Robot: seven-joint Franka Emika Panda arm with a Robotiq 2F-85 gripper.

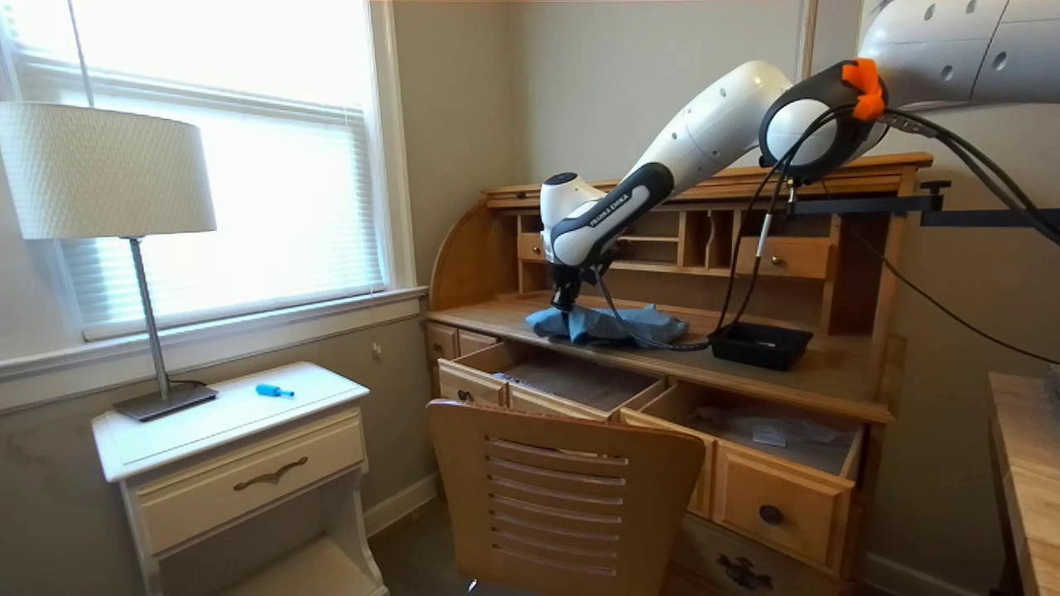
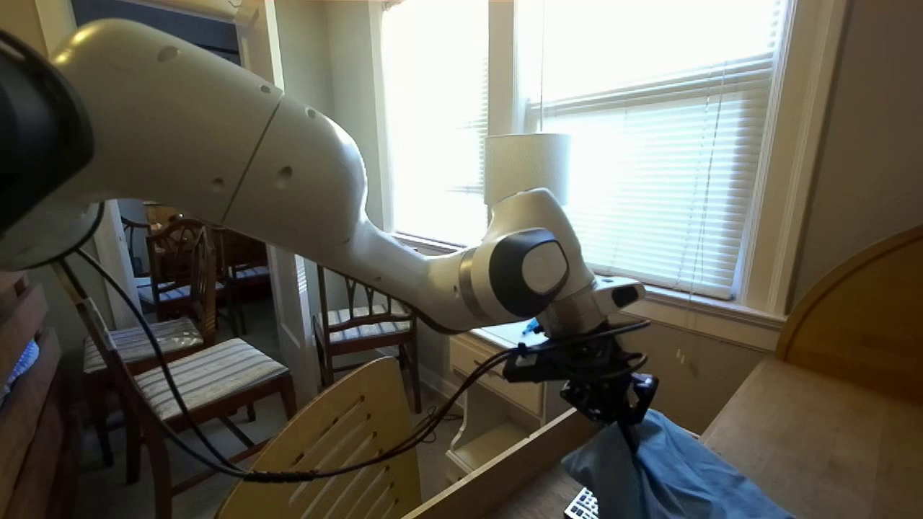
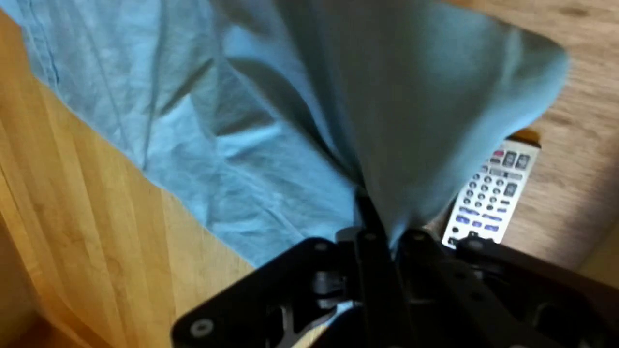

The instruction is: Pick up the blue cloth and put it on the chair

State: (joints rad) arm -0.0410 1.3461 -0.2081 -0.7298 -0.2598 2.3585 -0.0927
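In an exterior view, the blue cloth [image 1: 598,328] lies crumpled on the tabletop [image 1: 836,370] by its near edge, left of the black tray [image 1: 760,348]; the chair [image 1: 563,501] stands nearer. In an exterior view, the end effector [image 2: 629,435] is clamped on a bunched fold. In the wrist view, one lobe overhangs the drawer [image 3: 556,198] and its remote [image 3: 494,193]. Likely light and limp; that gathered fold should hold, though loose ends may snag.

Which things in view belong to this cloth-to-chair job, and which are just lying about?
For the job:
The blue cloth, pinched in the gripper
The slat-backed chair by the desk, likely the target

Just lying about:
The white remote in the open drawer
The black tray on the desk
The small blue item on the nightstand
The lamp beside it
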